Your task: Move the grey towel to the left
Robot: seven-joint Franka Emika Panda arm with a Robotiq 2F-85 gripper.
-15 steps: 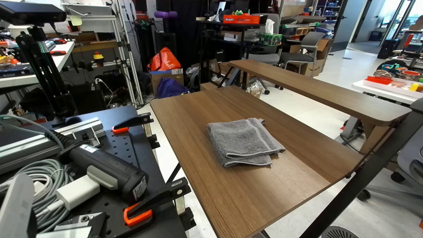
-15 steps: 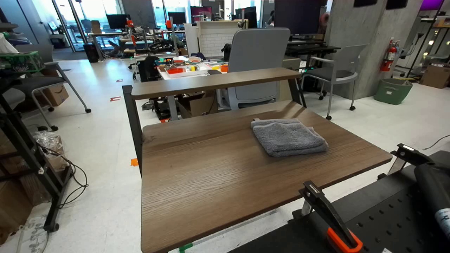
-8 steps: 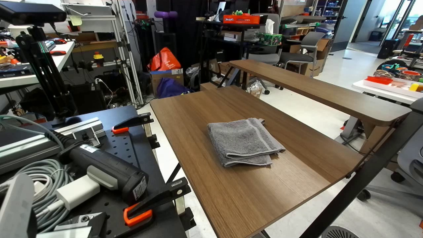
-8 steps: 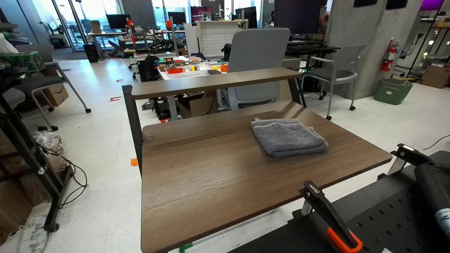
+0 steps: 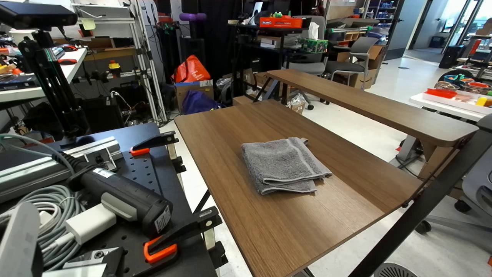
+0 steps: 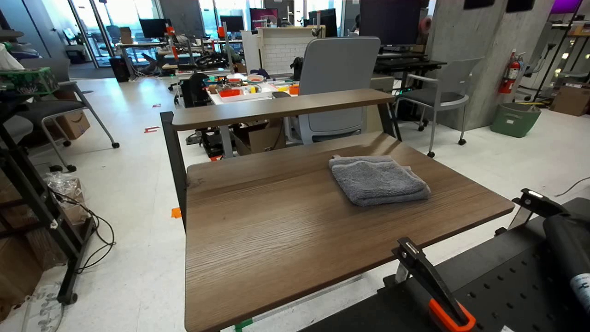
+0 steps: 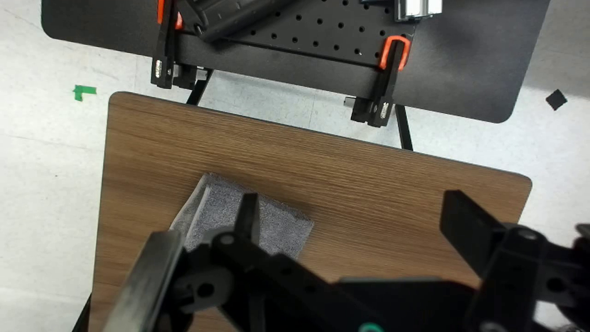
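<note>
Grey towel (image 5: 284,165) lies folded on brown counter (image 5: 223,150), as both exterior views show; in wrist view, it is toward left side of counter. Hand (image 7: 351,200), in wrist view, has fingers (image 7: 470,228) spread wide apart; one finger covers part of towel. Raised shelf (image 6: 276,108) stands along counter. Two clamps (image 7: 388,85) sit on edge of black platform (image 7: 470,60).

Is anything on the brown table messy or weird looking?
A little: the grey towel on the brown table is folded unevenly, its lower layer poking out from under the top one. In the wrist view it also looks turned askew to the table's edges. I spot nothing spilled.
</note>
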